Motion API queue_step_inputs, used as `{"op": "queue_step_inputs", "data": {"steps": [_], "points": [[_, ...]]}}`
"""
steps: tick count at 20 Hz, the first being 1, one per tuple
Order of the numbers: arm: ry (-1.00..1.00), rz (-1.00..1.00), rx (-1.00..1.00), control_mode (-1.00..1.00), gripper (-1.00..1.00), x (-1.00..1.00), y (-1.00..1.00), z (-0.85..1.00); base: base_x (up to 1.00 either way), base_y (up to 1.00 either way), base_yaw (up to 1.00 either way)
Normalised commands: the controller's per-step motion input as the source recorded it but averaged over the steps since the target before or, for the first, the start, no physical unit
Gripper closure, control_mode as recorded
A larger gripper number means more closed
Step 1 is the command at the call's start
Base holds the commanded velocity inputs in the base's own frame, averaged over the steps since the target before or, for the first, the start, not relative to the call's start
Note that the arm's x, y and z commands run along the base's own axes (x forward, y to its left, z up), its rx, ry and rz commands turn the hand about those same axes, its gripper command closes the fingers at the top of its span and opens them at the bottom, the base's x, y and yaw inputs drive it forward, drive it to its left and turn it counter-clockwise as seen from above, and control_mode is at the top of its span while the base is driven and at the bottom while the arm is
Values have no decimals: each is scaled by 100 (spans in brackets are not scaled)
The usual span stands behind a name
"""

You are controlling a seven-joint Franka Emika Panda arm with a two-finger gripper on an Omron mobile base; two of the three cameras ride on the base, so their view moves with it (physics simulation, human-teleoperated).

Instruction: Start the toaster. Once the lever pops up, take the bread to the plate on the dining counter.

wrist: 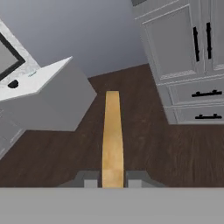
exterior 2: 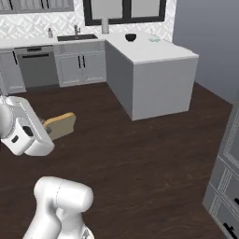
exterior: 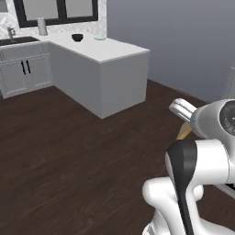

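Note:
My gripper [wrist: 113,180] is shut on the bread [wrist: 112,131], a thin golden-tan slice seen edge-on between the two fingertips. From the right base view the bread [exterior 2: 60,125] sticks out of the gripper [exterior 2: 46,127] above the dark floor; a corner of the bread [exterior: 185,133] peeks past the arm in the left base view. The dining counter [exterior: 120,51] [exterior 2: 163,55] [wrist: 43,81] stands some way ahead. Near its back end sits the small pale teal plate [exterior: 99,38] [exterior 2: 154,39] [wrist: 31,74]. The toaster is out of view.
A dark bowl [exterior: 77,37] [exterior 2: 130,37] [wrist: 13,84] sits beside the plate. Grey cabinets with a sink [exterior 2: 77,37] line the back wall. A tall grey drawer cabinet [exterior 2: 228,163] [wrist: 188,65] stands on the right. Open dark wood floor [exterior: 69,156] lies between me and the counter.

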Motion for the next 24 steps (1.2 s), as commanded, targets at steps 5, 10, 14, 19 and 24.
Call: {"op": "queue_step_inputs", "data": {"steps": [5, 10, 14, 19, 24], "points": [[0, 0, 0, 100, 100, 0, 0, 0, 100, -25, -23], [0, 0, 0, 100, 100, 0, 0, 0, 100, -13, -23], [0, 0, 0, 100, 100, 0, 0, 0, 100, -11, -23], [0, 0, 0, 100, 100, 0, 0, 0, 100, -18, -22], [0, 0, 0, 100, 100, 0, 0, 0, 100, -33, -21]]}}
